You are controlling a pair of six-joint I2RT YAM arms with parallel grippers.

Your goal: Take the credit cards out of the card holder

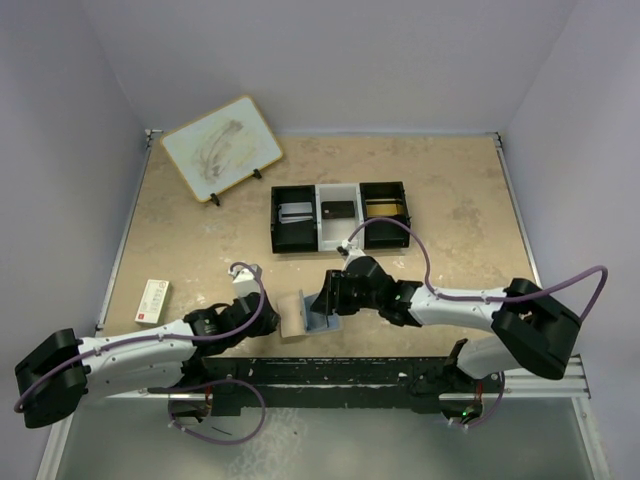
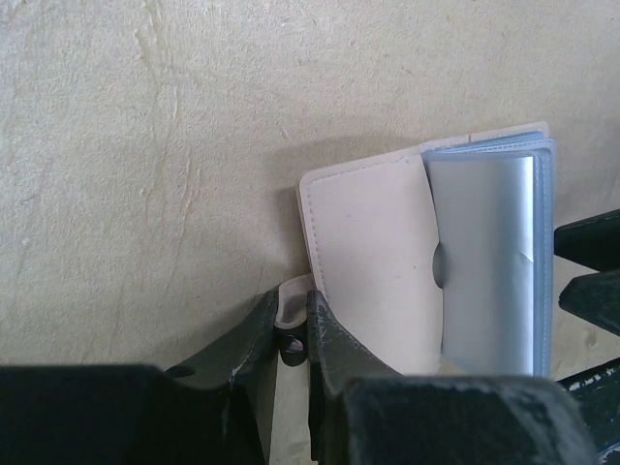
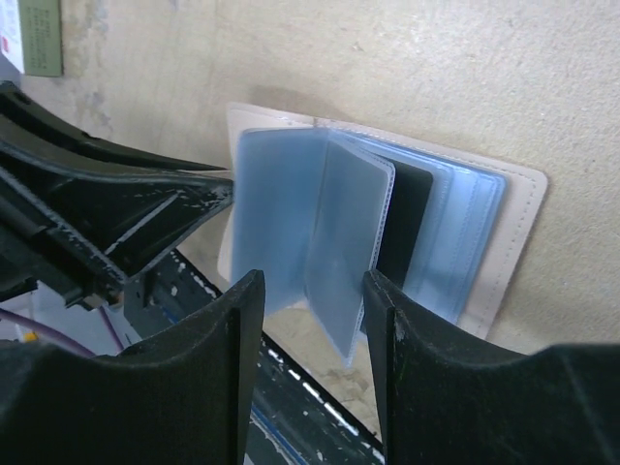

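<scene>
The card holder [image 1: 293, 316] lies open near the table's front edge, its pale cover [image 2: 373, 242] spread flat. My left gripper [image 2: 294, 298] is shut on the rim of that cover at its near corner. Pale-blue plastic sleeves [image 3: 334, 228] fan upward from the holder's spine. My right gripper [image 3: 310, 283] is open, its fingers straddling one upright sleeve without pressing it. A dark credit card [image 3: 405, 221] sits in a sleeve just behind the right-hand finger. In the top view the right gripper [image 1: 324, 300] meets the holder from the right and the left gripper [image 1: 272, 314] from the left.
A black-and-white three-compartment tray [image 1: 340, 240] stands behind the holder, with a flat thing in each compartment. A wood-framed whiteboard [image 1: 222, 148] leans at the back left. A small red-and-white box [image 1: 153, 301] lies at the left. The black rail [image 1: 330, 375] runs along the front edge.
</scene>
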